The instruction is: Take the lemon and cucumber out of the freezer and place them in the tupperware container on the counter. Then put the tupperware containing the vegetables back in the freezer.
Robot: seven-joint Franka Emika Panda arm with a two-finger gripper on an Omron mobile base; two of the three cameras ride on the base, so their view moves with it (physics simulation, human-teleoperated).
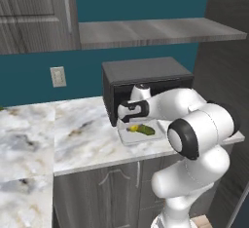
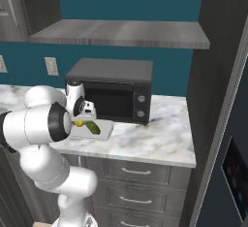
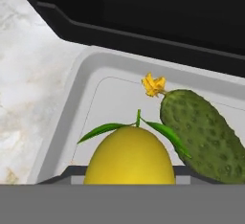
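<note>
Hovering directly over the tupperware container point(image 3: 62, 122), the gripper point(image 1: 132, 123) points down into the tray, and we find the lemon point(image 3: 129, 155) immediately below the hand, between the fingers' line of sight and the tray floor. The cucumber point(image 3: 203, 134) lies just beside the lemon, to the hand's right in the hand view, already resting on the tray bottom with its yellow blossom end toward the microwave point(image 3: 143, 12).

We cannot tell from the pictures whether the jaws are clamped on the lemon or have let go of it — the fingertips are hidden behind the fruit, and in the base views the hand covers the contact.

The container sits on the counter point(image 1: 73, 134) right in front of the microwave, beneath the hand. We judge this placement serves the task: a tray set near the counter edge keeps both vegetables within a short reach.

We judge the step in hand to be setting the lemon in the tray. Both vegetables lie inside the tray walls, so the loading stage looks nearly complete; returning the container to the freezer remains.
</note>
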